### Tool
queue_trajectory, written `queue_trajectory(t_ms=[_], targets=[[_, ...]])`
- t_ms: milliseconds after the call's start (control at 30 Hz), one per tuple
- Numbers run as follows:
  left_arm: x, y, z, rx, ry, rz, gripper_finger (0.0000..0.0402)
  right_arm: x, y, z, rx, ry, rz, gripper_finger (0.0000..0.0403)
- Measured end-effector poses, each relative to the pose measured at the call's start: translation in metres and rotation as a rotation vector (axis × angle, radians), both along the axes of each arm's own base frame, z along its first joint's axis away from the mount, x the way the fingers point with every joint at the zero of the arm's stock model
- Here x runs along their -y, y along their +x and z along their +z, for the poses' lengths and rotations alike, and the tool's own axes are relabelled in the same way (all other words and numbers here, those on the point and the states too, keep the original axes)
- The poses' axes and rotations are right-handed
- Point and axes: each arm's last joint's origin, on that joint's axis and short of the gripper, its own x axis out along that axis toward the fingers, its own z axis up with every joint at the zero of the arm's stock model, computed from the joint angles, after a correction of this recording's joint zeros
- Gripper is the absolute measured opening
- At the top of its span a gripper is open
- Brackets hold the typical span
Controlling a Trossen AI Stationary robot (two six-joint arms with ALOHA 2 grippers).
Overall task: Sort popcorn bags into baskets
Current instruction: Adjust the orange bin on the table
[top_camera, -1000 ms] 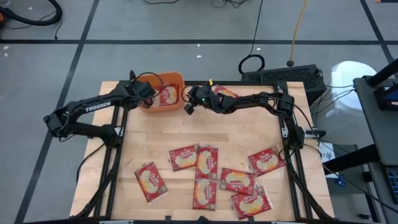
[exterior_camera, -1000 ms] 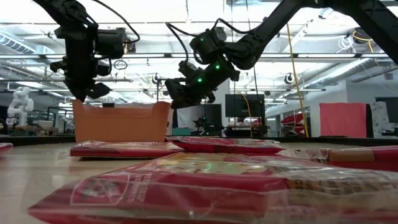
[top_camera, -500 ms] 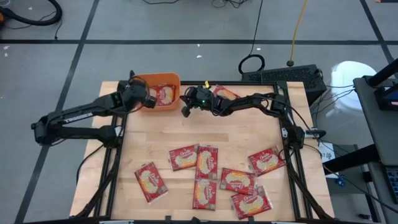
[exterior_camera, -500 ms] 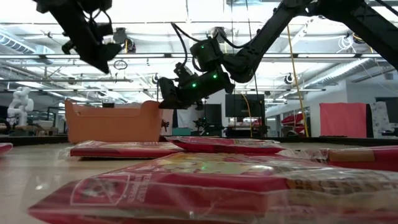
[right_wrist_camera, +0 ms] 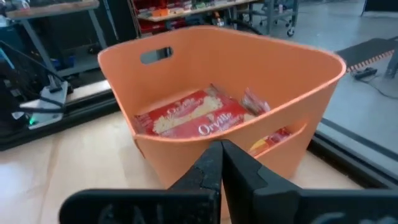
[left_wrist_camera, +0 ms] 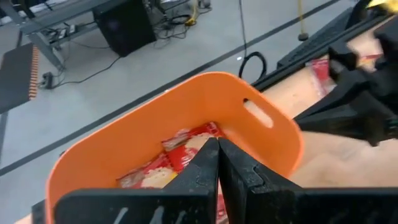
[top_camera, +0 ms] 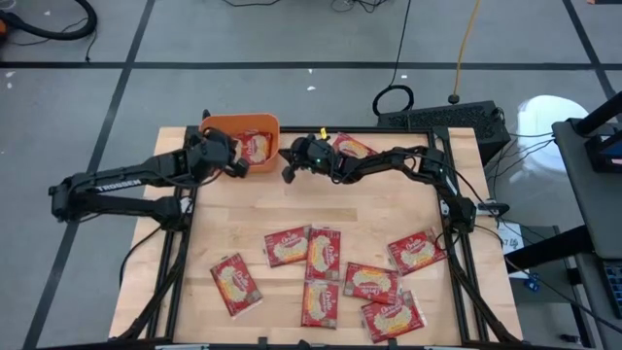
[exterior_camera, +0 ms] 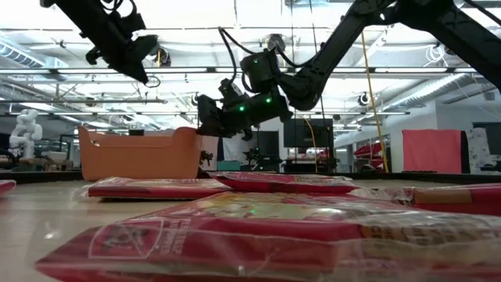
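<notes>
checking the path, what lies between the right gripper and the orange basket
Nothing: in the high view the shut right gripper sits just beside the orange basket, only bare table between.

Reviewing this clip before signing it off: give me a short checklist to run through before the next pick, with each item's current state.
1. Left gripper empty and shut, above the orange basket: ok.
2. Right gripper empty and shut, just outside the basket's wall: ok.
3. Basket upright on the table's far edge: ok.
4. Popcorn bag inside the basket lies below the rim: ok.
5. Loose popcorn bags on the near half of the table, several overlapping: not ok for a clean single pick.
6. One bag beside the right arm, partly hidden: cannot tell if graspable.
</notes>
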Motion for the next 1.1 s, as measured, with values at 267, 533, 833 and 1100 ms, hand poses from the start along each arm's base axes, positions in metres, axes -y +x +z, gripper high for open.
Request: queue_trajectory(t_ms=[267, 533, 833, 1100], targets=[[0.006, 0.028, -0.006, 0.044, -0.097, -0.291, 0.0010, -0.027, -0.011, 0.033, -0.189, 0.063, 0.099, 0.0000], [0.009, 0.073, -0.049, -0.035, -0.142, -0.351, 0.0010, -0.096, -0.075, 0.099, -0.451, 0.096, 0.085, 0.0000], [0.010, 0.109, -0.088, -0.044, -0.100, -0.351, 0.0010, -0.168, -0.163, 0.095, -0.227, 0.066, -0.046, 0.0000], [-0.001, 0.116, -0.112, -0.157, -0.035, -0.246, 0.0010, -0.185, -0.195, 0.058, -0.073, 0.128, -0.111, 0.0000]])
